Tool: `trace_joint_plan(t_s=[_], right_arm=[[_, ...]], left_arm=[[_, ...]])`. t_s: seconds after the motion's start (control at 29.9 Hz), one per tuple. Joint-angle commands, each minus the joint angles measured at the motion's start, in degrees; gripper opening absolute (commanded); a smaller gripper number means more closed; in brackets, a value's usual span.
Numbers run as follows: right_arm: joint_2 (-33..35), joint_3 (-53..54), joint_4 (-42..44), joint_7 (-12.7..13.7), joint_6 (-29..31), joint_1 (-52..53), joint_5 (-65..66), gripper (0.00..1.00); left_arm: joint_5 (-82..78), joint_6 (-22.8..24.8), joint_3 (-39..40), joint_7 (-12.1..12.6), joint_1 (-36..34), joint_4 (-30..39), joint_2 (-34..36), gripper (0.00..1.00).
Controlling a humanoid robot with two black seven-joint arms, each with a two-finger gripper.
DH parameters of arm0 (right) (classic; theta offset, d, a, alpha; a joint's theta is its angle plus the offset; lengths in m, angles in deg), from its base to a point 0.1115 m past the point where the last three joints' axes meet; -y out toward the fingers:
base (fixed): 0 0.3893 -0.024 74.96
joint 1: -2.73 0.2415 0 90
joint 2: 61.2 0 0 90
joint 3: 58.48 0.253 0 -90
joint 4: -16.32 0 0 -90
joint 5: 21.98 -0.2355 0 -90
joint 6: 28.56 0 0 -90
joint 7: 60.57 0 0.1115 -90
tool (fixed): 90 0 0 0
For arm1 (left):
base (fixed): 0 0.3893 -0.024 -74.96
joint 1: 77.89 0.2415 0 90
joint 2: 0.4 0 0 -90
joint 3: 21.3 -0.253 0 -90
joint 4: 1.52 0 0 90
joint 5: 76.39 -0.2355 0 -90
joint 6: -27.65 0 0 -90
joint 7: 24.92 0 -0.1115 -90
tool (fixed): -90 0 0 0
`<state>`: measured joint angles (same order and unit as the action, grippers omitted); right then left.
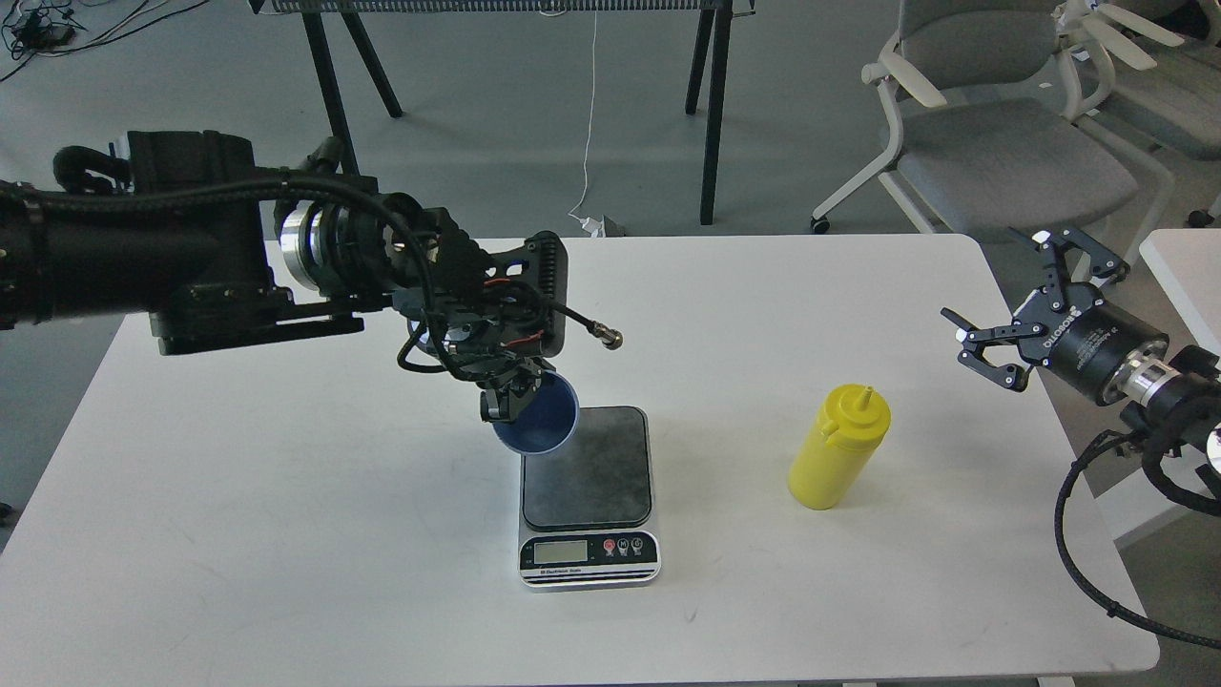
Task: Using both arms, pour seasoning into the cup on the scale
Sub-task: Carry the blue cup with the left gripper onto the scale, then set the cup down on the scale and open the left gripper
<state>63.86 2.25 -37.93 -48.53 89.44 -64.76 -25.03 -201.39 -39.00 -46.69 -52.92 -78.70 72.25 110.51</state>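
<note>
Nearest on the white surface (pixel 286 534) stands the scale (pixel 589 494), with its silver front strip, its display and its small round buttons turned toward the viewer. Its dark grey weighing plate is bare. At the plate's far left corner is the cup (pixel 539 415) — it is tilted, its open mouth shows toward the viewer, and it does not stand flat on the plate. The left claw (pixel 503 399) holds the cup from above at its left rim; whether the cup's low edge touches the scale, I cannot tell.

To the right of the scale, well apart from it, the yellow seasoning (pixel 838 447) stands upright on the surface with its cone nozzle up. Nothing touches it.

Further right, at the surface's edge, is the right claw (pixel 1006 320) — its two fingers are spread wide and it holds nothing. It is near the seasoning but apart from it.

Behind the surface are grey office chairs (pixel 992 124) and black table legs (pixel 711 105) on the floor.
</note>
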Motion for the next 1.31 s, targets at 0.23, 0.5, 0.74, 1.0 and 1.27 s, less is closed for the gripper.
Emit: trace_joint_plan(t_s=[0.23,0.5,0.74,1.0,1.27], right_arm=[[-0.25,0.00,-0.07,0.00,0.00,-0.45,-0.03,1.00],[-0.25,-0.09,-0.07,0.00,0.00,-0.54,-0.03,1.00],[-0.25,-0.09,-0.07,0.00,0.00,-0.89,-0.03,1.00],[-0.25,0.00,-0.07,0.00,0.00,-1.15,-0.03,1.00],[-0.25,0.00,0.01,-0.08,0.00,-1.24,-0.03,1.00]], left_arm=[[0.28,1.61,0.35,0.00,0.37,0.06,-3.24,0.00],[1.42,2.05,1.05,0.00,0.72,0.06,-5.09,0.01],[1.69,2.32,1.05,0.00,1.16,-0.12,-6.14,0.03],[2.39,2.32,1.05,0.00,1.33,-0.82,-6.14,0.17],[5.64,2.23,1.67,0.00,2.39,-2.40,-6.06,0.35]])
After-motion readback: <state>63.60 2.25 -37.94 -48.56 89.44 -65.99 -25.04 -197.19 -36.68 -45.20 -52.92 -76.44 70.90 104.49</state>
